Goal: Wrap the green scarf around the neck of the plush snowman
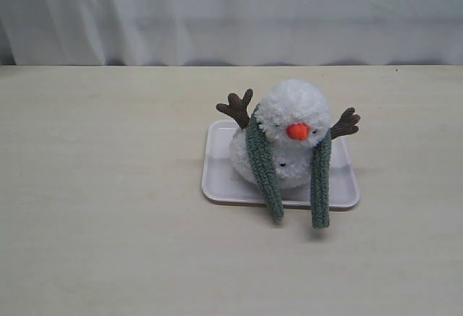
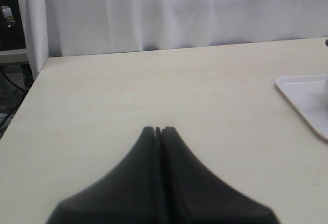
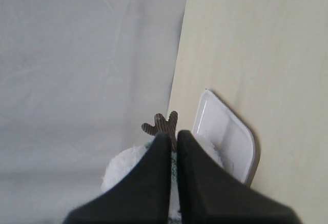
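A plush snowman sits on a shallow white tray on a pale wood-grain bench, a white curtain hanging behind it. The green scarf is draped around the neck, passing behind the head, and both of its ends hang down the front of the white body. One end falls on either side of the orange nose, and both tips lie past the tray's near rim. The brown twig arms stick out to either side above the scarf.

Neither arm shows in the exterior view. In the left wrist view, the left fingers are pressed together and hold nothing; they are above bare bench, well apart from the tray's corner. In the right wrist view, the right fingers are likewise closed and empty, and they are off to the side of the snowman, with one twig arm showing just beyond their tips.
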{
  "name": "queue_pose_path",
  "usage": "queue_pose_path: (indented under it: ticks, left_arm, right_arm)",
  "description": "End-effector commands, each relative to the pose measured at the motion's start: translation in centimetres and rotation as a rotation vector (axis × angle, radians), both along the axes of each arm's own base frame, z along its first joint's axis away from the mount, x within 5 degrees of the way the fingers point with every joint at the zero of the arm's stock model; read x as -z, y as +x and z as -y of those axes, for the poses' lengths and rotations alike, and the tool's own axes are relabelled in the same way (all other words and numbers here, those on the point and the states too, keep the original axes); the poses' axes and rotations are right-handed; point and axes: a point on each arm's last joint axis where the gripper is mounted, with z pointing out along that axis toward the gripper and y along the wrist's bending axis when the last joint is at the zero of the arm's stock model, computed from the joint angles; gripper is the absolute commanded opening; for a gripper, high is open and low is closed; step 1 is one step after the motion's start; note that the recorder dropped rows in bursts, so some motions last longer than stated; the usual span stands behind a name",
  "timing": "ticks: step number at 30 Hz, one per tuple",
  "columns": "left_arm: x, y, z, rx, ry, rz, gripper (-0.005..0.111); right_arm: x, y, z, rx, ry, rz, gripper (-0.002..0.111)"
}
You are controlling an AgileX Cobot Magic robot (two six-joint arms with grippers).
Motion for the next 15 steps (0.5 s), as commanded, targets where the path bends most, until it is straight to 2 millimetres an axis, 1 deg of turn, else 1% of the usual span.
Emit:
queue_pose_path:
  ticks: [1,6,8,11,13,15]
  left_arm:
    - [0.03,0.0,0.04,0.006,-0.006,0.007,0.0]
    - [0.03,0.0,0.04,0.006,-0.006,0.007,0.0]
    - [0.03,0.0,0.04,0.006,-0.006,0.007,0.0]
    - [0.03,0.0,0.04,0.006,-0.006,0.007,0.0]
    - [0.03,0.0,0.04,0.006,-0.006,0.007,0.0]
    - [0.03,0.0,0.04,0.006,-0.006,0.007,0.0]
  right_arm:
    - [0.04,-0.02,0.01,-0.044,-0.174,-0.008,0.004]
    - [0.04,-0.02,0.01,-0.127,-0.489,-0.028,0.004]
    - [0.04,-0.02,0.01,-0.173,-0.666,-0.039,0.004]
    - [0.04,-0.02,0.01,-0.226,-0.869,-0.052,0.004]
    - [0.04,-0.02,0.01,-0.247,-0.946,-0.057,0.004]
    - [0.04,-0.02,0.01,-0.255,-0.977,-0.059,0.004]
